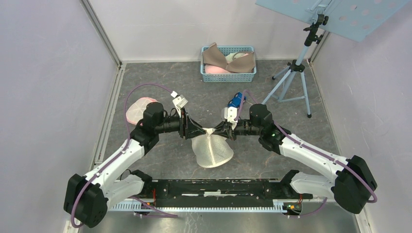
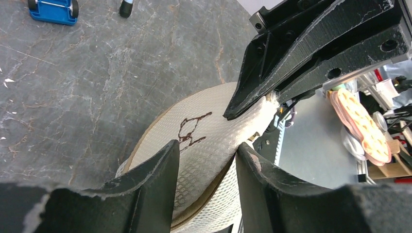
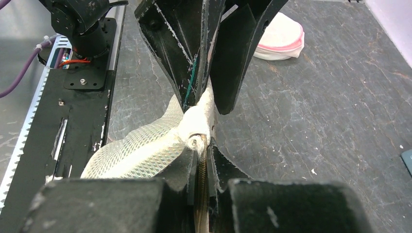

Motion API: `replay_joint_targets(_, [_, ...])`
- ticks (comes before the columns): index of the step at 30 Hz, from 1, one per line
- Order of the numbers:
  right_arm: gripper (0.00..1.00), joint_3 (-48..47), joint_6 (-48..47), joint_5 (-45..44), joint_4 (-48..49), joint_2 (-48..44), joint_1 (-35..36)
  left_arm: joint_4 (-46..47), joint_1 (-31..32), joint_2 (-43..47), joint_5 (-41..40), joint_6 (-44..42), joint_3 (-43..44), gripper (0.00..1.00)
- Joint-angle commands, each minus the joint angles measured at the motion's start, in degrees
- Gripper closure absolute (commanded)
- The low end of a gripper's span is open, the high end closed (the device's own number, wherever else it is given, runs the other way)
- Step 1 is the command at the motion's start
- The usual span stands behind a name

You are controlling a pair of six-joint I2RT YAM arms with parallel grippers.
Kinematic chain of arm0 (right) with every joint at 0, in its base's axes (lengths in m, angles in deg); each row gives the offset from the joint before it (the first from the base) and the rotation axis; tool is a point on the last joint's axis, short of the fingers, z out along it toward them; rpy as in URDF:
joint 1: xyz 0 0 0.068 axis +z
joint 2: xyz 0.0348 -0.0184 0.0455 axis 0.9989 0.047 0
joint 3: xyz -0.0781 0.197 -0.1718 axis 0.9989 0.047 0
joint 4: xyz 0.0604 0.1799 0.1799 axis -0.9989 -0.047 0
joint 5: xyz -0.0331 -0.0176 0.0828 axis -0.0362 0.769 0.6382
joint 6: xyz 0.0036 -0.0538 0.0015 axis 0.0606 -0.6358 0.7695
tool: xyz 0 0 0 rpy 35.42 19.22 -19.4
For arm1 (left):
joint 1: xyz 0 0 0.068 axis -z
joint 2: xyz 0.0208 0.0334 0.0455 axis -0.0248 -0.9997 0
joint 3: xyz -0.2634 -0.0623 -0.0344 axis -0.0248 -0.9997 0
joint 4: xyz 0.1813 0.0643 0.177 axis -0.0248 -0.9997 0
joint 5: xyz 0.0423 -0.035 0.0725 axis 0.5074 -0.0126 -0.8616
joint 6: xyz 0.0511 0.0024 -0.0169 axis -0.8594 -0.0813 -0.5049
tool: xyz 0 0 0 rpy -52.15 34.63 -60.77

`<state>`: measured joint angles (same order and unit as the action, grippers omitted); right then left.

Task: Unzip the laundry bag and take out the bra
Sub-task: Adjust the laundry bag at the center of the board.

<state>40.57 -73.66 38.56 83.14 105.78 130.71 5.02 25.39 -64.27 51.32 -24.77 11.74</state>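
Note:
The white mesh laundry bag [image 1: 212, 151] hangs off the table between both grippers, held by its top edge. My left gripper [image 1: 200, 129] is part open around the bag's fabric; in the left wrist view the bag [image 2: 214, 128] fills the gap between its jaws [image 2: 206, 151]. My right gripper [image 1: 219, 131] faces it, shut on the bag's zipper seam; brass zipper teeth [image 3: 199, 180] run between its fingers [image 3: 203, 148]. The two grippers' tips almost touch. The bra inside the bag is hidden.
A blue basket [image 1: 228, 76] with beige and pink bras stands at the back. A white pouch with pink trim [image 1: 140, 108] lies left of the left arm. A blue tripod [image 1: 291, 80] stands back right. The black base rail [image 1: 218, 187] runs along the near edge.

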Motion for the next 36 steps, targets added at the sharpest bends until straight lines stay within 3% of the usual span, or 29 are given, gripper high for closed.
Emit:
replay_joint_targets(1, [1.0,-0.1,-1.9,3.3,2.0,-1.1,1.4,7.3,0.3,-1.1,0.1,5.8,0.7,0.48])
replay_joint_targets(23, [1.0,-1.6,-9.5,1.3,-5.7,-0.8,2.8,11.8,3.1,0.5,-0.1,12.9,0.5,0.45])
replay_joint_targets(30, [1.0,-2.1,-8.6,1.8,-4.6,0.2,3.3,20.4,4.2,-2.7,2.3,17.9,0.8,0.48])
replay_joint_targets(36, [1.0,-1.7,-8.9,1.7,-4.6,0.4,3.8,23.6,5.6,-4.3,2.5,20.3,1.8,0.44])
